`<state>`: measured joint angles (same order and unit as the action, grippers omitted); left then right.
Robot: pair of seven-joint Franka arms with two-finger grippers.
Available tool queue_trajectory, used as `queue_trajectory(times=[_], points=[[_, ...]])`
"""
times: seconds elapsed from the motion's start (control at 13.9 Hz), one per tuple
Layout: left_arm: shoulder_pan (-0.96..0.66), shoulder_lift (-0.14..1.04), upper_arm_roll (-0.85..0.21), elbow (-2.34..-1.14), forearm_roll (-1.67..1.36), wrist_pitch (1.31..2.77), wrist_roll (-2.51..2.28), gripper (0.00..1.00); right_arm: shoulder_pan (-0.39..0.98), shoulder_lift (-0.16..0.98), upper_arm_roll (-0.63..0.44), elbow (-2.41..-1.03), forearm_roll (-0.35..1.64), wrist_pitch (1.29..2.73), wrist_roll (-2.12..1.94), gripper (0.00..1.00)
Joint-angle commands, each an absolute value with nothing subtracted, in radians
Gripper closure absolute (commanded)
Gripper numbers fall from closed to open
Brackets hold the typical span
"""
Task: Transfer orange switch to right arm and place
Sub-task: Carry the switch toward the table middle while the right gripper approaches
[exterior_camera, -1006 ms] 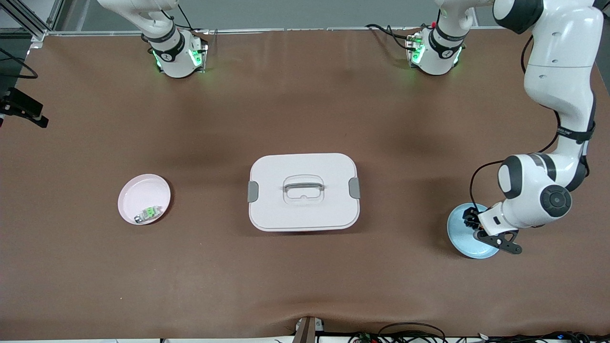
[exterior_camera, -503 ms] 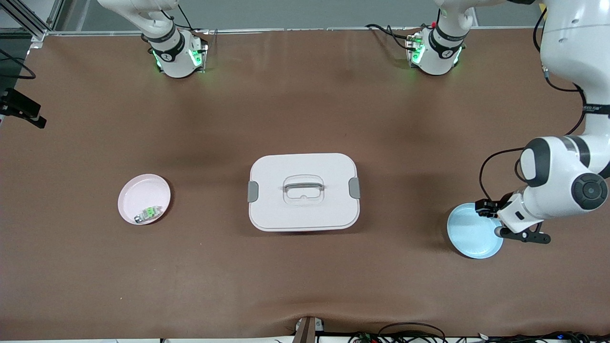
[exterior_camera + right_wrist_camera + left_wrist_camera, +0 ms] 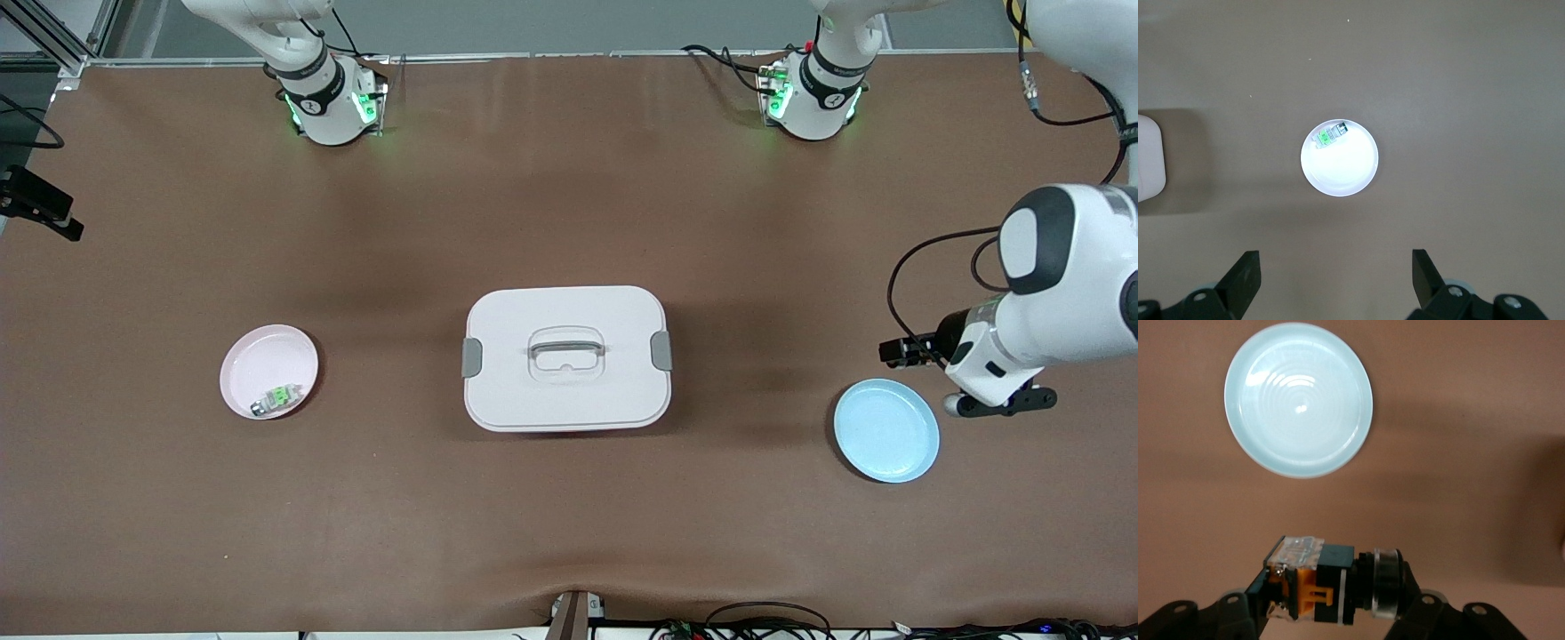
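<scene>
While the blue plate (image 3: 886, 431) lies bare nearest the front camera at the left arm's end of the table, the left gripper (image 3: 1338, 603) hangs over the tabletop just beside it, fingers clamped on the orange switch (image 3: 1331, 579). Midway along the table sits a white lidded box (image 3: 566, 357). Over the pink plate (image 3: 1355, 173) holding a green-marked part (image 3: 1330, 136), the right gripper (image 3: 1335, 277) waits, fingers spread wide and holding nothing.

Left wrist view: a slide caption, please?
Left gripper holds the orange switch above the table, light blue plate empty below.
</scene>
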<state>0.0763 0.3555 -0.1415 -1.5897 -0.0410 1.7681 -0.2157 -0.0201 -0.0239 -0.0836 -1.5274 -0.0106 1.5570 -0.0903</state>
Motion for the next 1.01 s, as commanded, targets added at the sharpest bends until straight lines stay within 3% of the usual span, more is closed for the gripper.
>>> queue_trajectory(times=[0.0, 0.36, 0.93], points=[[0.077, 0.321, -0.169, -1.522, -0.095, 1.636, -0.371, 0.76, -0.035, -0.035, -0.075, -1.52, 0.006, 1.549, -0.091, 0.0], [0.078, 0.262, -0.291, -1.488, -0.23, 1.591, -0.893, 0.76, -0.029, -0.032, -0.072, -1.483, -0.006, 1.539, -0.09, 0.0], [0.075, 0.272, -0.481, -1.451, -0.307, 1.695, -1.42, 0.76, -0.025, -0.02, -0.071, -1.483, 0.012, 1.424, -0.176, 0.0]])
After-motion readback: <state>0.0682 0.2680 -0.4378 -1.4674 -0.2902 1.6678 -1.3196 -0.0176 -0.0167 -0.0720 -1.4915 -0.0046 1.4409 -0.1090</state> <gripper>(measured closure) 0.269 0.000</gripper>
